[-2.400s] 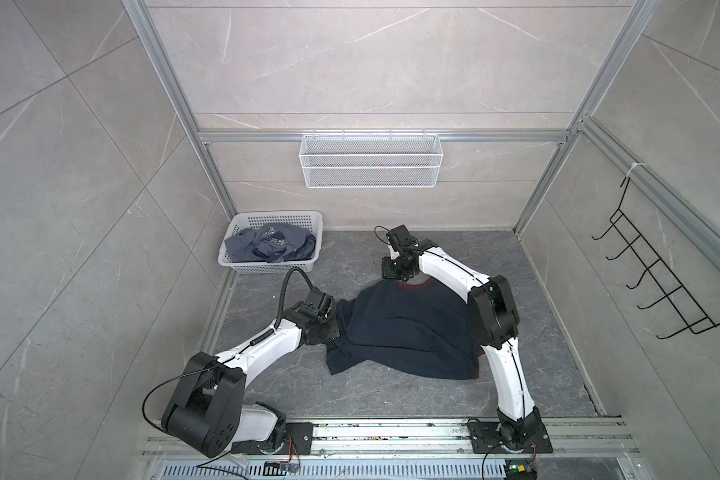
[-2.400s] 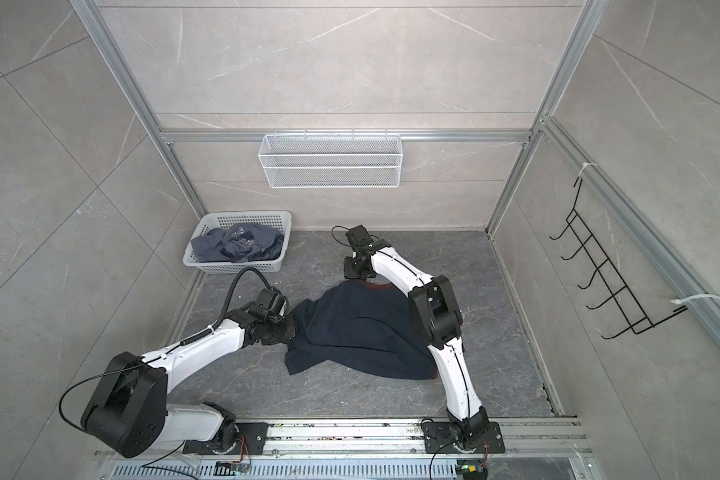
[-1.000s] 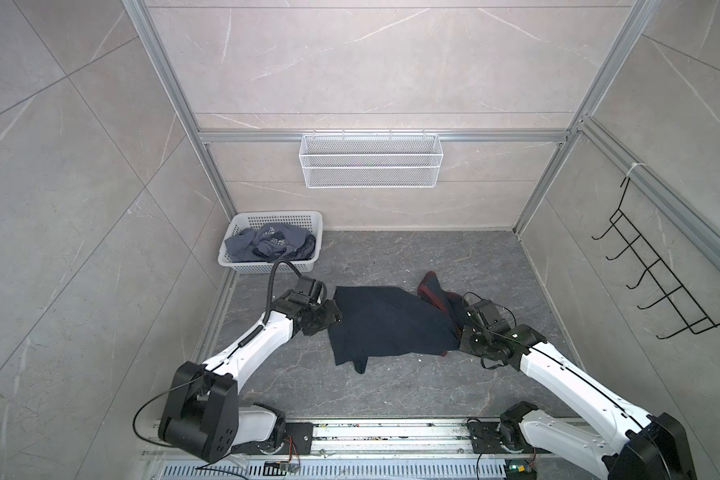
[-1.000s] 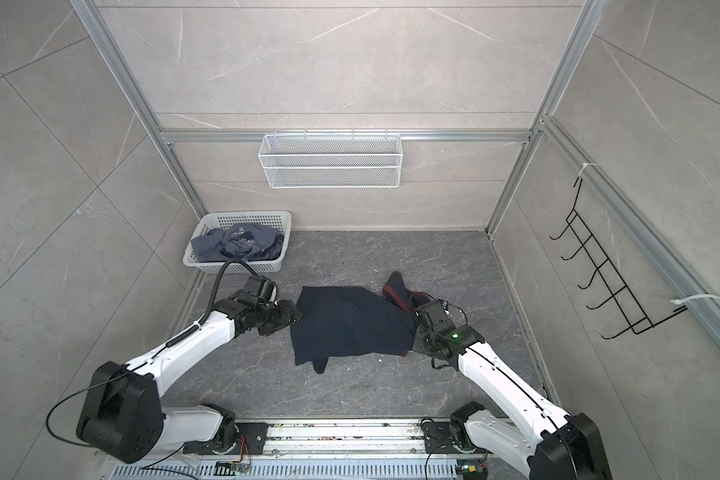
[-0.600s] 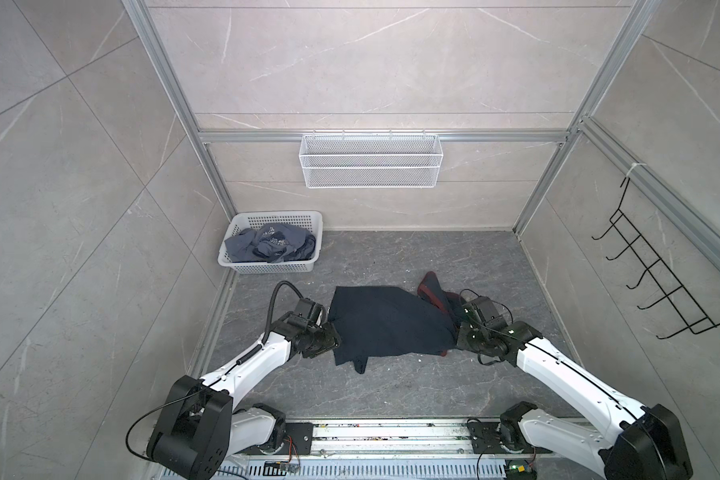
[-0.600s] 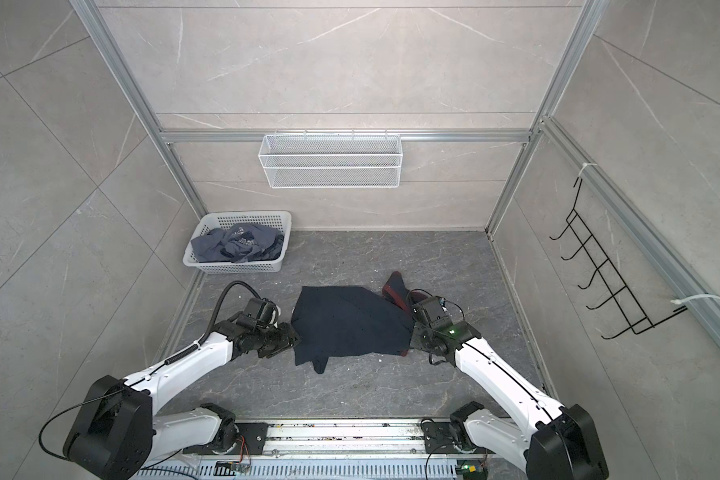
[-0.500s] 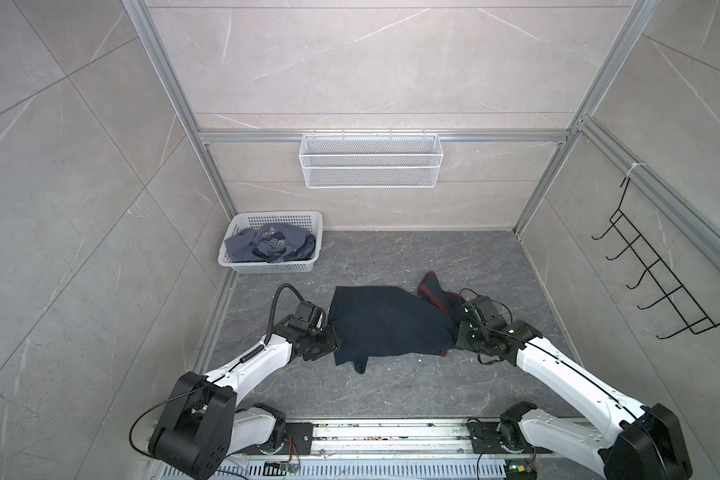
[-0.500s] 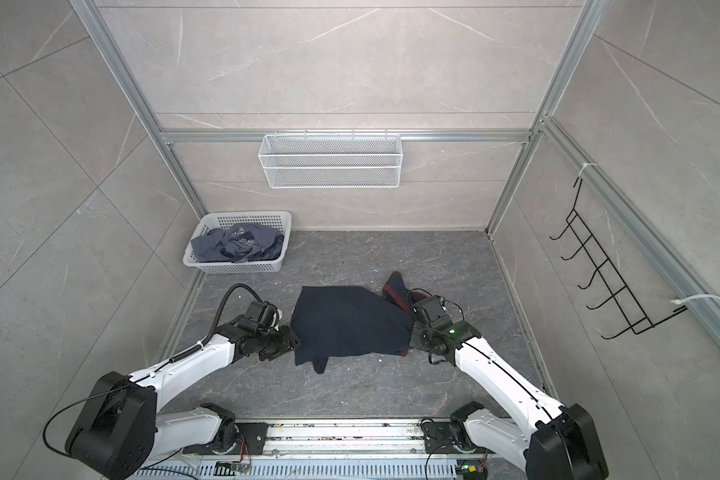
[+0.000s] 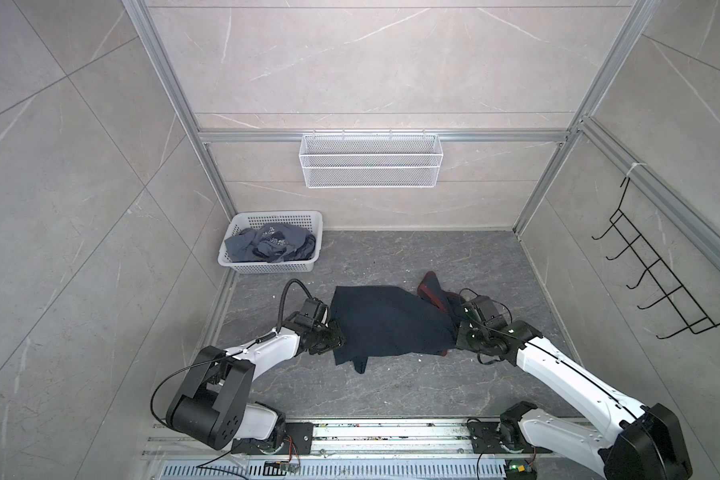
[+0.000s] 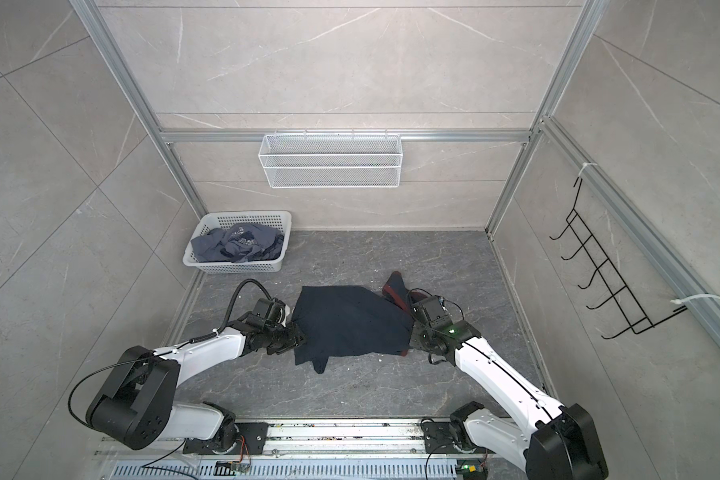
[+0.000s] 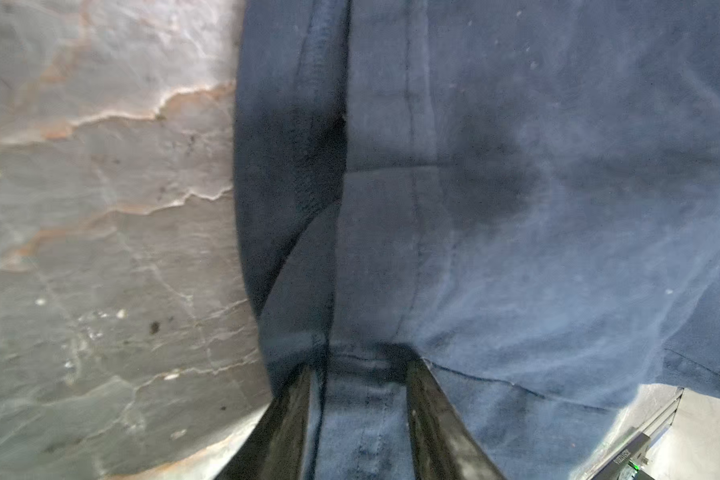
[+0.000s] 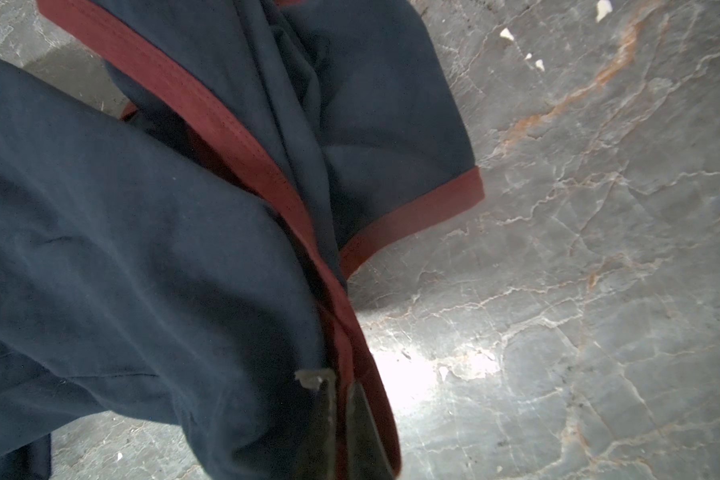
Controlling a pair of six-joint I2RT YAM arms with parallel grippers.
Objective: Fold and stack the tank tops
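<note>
Lying crumpled across the middle of the grey stone floor (image 9: pixel 391 390) in both top views, the navy tank top (image 9: pixel 387 322) (image 10: pixel 350 322) spreads as a dark, roughly rectangular heap, with a small flap hanging toward the lower edge of the frame and a red-trimmed strap (image 9: pixel 431 286) poking out at its upper right corner. At the heap's left edge sits the left gripper (image 9: pixel 336 337) (image 10: pixel 300 338); its wrist view shows the two dark fingers (image 11: pixel 292 415) standing partly apart with a hemmed fold of the navy cloth between them, and I cannot tell whether they already pinch it. At the right edge the right gripper (image 9: pixel 454 337) (image 10: pixel 410 332) is clenched on the garment's red-bound border; in its wrist view the closed tips (image 12: pixel 338 388) meet on the trim (image 12: pixel 225 124), and the cloth rises off the floor toward them. The blue-grey tank top (image 9: pixel 271 245) (image 10: pixel 238 243) lies bunched inside the white basket (image 9: pixel 277 216), which stands in the upper left corner of the floor, well apart from both arms. A white wire shelf (image 9: pixel 371 166) hangs on the back wall, and a black hook rack (image 9: pixel 657 282) on the right wall.
</note>
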